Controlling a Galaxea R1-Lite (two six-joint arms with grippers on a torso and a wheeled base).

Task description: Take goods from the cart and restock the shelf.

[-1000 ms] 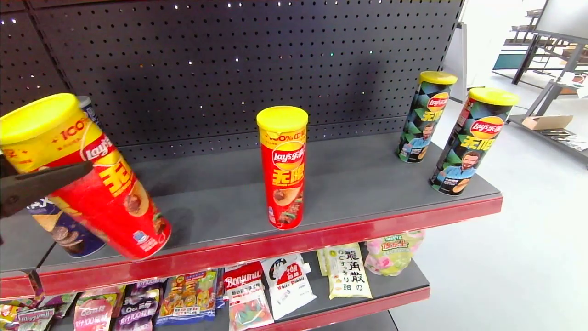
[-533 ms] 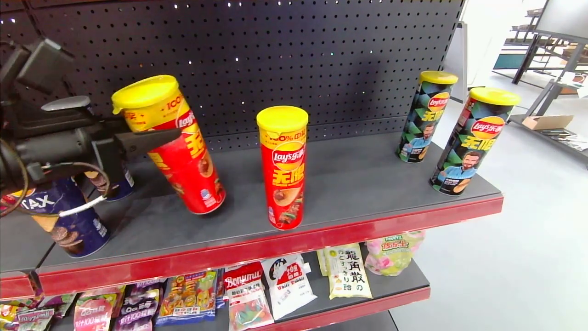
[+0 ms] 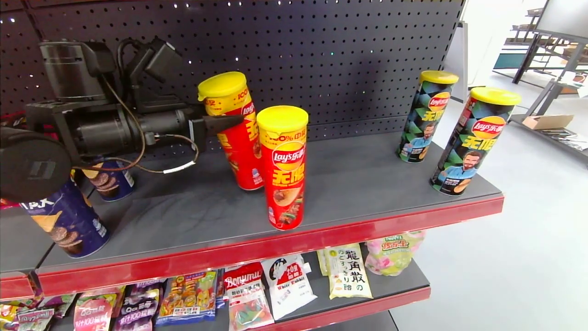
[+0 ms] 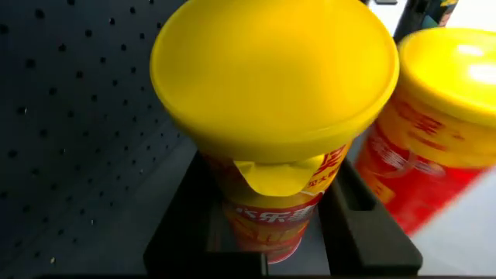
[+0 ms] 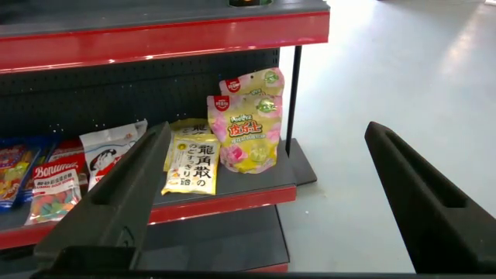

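Note:
My left gripper (image 3: 228, 121) is shut on a red chip can with a yellow lid (image 3: 240, 151), just below the lid. The can leans slightly, its base low over the grey top shelf (image 3: 349, 184), right behind another red can (image 3: 283, 165) that stands upright near the front edge. In the left wrist view the held can's lid (image 4: 271, 77) sits between my dark fingers (image 4: 182, 229), with the standing can (image 4: 453, 132) beside it. My right gripper (image 5: 271, 209) hangs open and holds nothing, lower down facing the shelf of snack bags.
Two green-black cans (image 3: 426, 117) (image 3: 473, 140) stand at the shelf's right end. Blue cans (image 3: 69, 220) (image 3: 109, 181) stand at the left. A perforated back panel (image 3: 321, 55) closes the rear. Snack bags (image 3: 285, 285) (image 5: 244, 128) lie on the lower shelf.
My left arm has carried the red can to the right and deeper over the shelf, from the left front edge to just behind the standing red can. The can has come more upright.

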